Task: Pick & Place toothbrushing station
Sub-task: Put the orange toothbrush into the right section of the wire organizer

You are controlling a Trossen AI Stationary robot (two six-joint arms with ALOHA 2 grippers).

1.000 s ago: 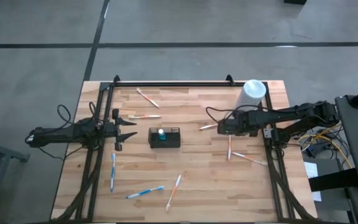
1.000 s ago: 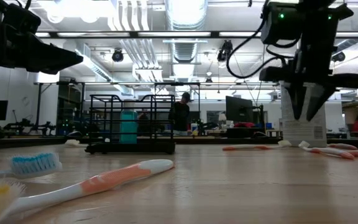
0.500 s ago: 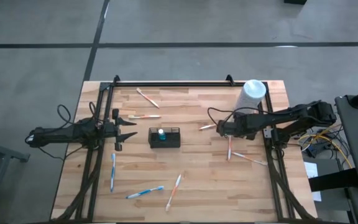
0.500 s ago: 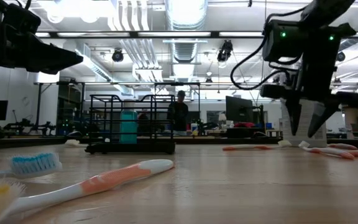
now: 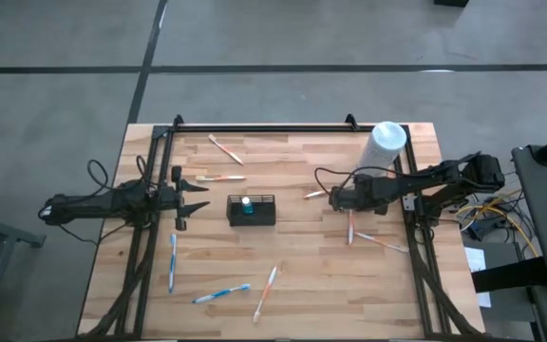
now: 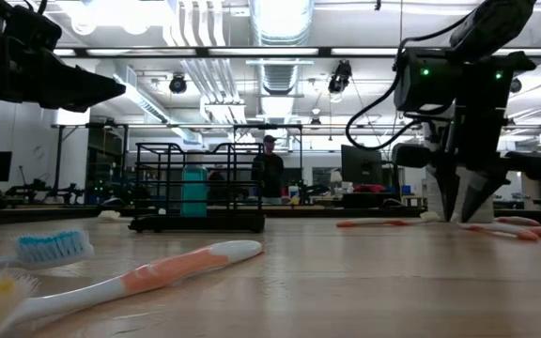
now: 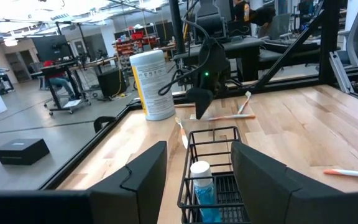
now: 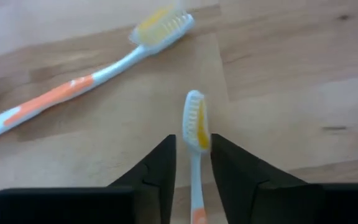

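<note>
Right hand (image 8: 192,163) straddles slim plastic toothbrush (image 8: 196,134) (yellow bristles) on wood.

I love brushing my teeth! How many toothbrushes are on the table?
8 toothbrushes: two at the back, three by the right hand, three in front. Some may be hidden.

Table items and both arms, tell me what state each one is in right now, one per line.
Left end effector: open, empty, waiting beside the basket.
Right end effector: fingers either side of a toothbrush that lies on the table, grip not clear.
Wire basket: upright, holding a blue bottle.
White canister: standing upright, lid on.
Other toothbrushes: lying flat, scattered on the table.
</note>
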